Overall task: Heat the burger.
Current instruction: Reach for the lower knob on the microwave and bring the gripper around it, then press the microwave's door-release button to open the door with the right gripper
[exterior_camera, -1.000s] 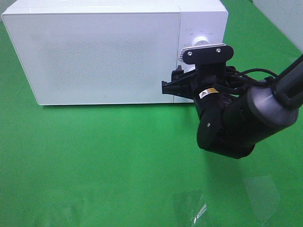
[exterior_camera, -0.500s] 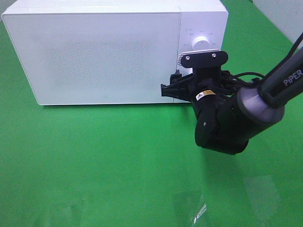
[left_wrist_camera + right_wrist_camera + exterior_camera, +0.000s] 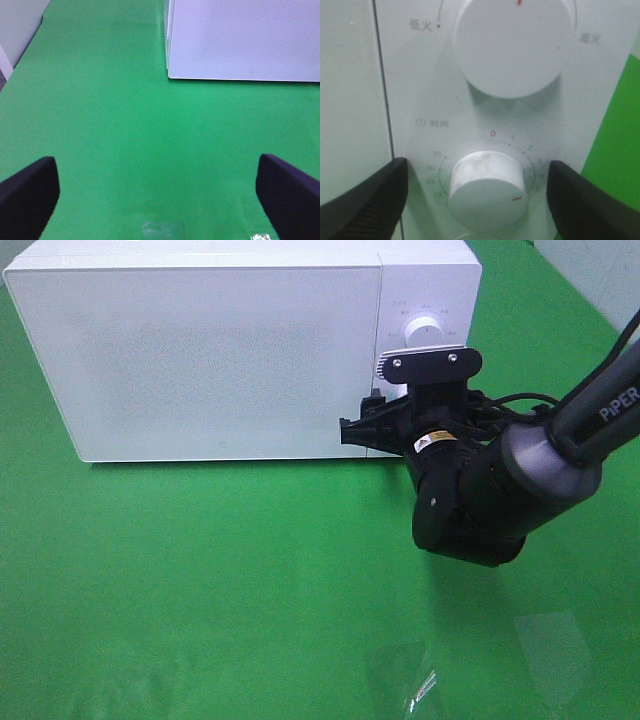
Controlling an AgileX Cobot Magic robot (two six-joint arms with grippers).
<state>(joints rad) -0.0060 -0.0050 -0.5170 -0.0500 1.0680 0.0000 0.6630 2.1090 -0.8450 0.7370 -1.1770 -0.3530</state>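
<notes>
Smooth white microwave [image 3: 220,360], matt green cloth [image 3: 200,580], white plastic dial [image 3: 512,45]

Spread claw [image 3: 159,197] over green mat [image 3: 105,100]

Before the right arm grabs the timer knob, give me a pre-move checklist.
1. Microwave door shut: ok, flush with the control panel.
2. Burger inside: cannot tell, it is not in view.
3. Right end effector lined up on the timer knob: ok, one finger on each side, neither touching.
4. Right end effector open: ok.
5. Timer at zero: not ok, the red mark points away from 0. Exact value cannot tell.
6. Left end effector out of the way: ok, open above the green mat, holding nothing.
</notes>
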